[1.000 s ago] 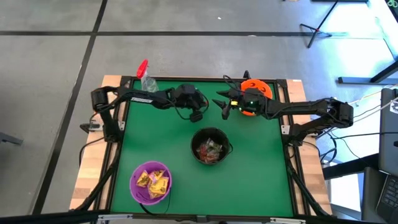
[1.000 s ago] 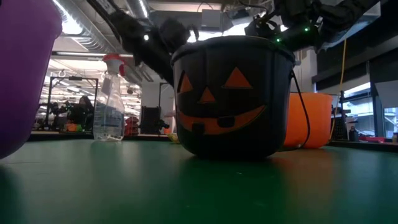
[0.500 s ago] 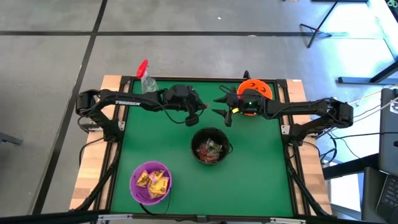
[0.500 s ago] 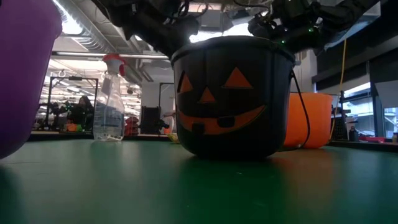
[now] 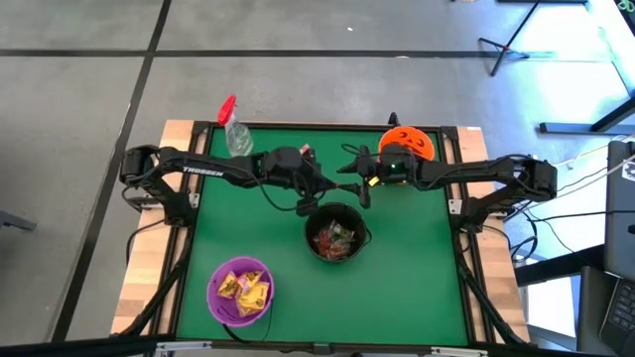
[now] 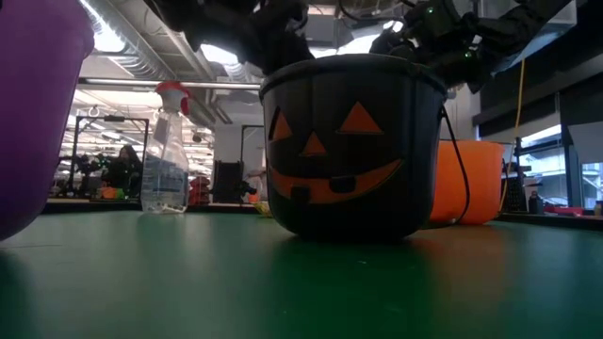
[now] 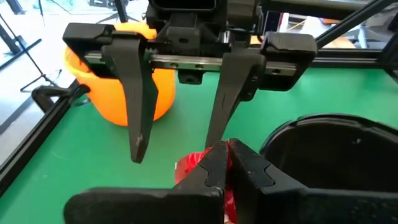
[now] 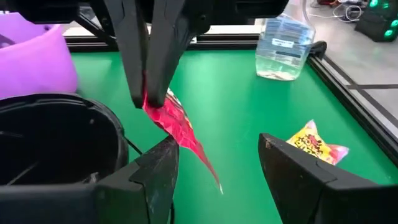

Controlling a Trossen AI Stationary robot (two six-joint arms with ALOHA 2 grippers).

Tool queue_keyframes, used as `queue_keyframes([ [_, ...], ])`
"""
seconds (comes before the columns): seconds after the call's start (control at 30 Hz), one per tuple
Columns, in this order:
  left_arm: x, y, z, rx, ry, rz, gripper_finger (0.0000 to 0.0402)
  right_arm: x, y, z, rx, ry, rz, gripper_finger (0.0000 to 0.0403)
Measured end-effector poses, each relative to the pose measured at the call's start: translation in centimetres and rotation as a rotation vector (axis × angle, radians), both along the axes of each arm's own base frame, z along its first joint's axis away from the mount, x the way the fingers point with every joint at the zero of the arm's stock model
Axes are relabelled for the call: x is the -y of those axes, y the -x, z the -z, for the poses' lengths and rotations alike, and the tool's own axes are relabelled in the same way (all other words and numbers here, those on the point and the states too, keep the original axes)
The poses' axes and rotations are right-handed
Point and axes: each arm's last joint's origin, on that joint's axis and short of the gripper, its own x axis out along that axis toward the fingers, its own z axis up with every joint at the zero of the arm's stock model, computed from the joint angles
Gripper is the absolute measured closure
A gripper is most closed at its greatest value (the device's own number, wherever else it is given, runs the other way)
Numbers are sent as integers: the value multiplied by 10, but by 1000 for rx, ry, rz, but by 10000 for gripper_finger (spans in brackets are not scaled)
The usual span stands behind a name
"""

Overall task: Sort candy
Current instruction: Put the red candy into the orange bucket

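Candy fills the purple bowl [image 5: 239, 289] with yellow packets at the near edge of the green worktop [image 5: 407, 268]. Behind it, mixed packets lie in the black pumpkin bucket [image 5: 336, 234]. Just past that bucket's far rim, the left claw [image 8: 148, 93] is clamped shut on a red candy packet [image 8: 176, 126], held in the air between the spread fingers of the right claw [image 7: 178, 137]. One yellow packet [image 8: 314, 144] lies loose on the worktop. Farthest back stand an orange bucket [image 5: 409, 144] and a spray bottle [image 5: 234, 126].
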Motion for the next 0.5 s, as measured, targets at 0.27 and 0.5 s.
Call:
queue_keyframes([
  [0.27, 1, -1, -3, 28, -7, -7, 400, -2, -1, -3, 39, -21, -91, 226],
  [0.5, -3, -1, -3, 31, -26, -56, 400, -3, -1, -4, 48, -40, -96, 291],
])
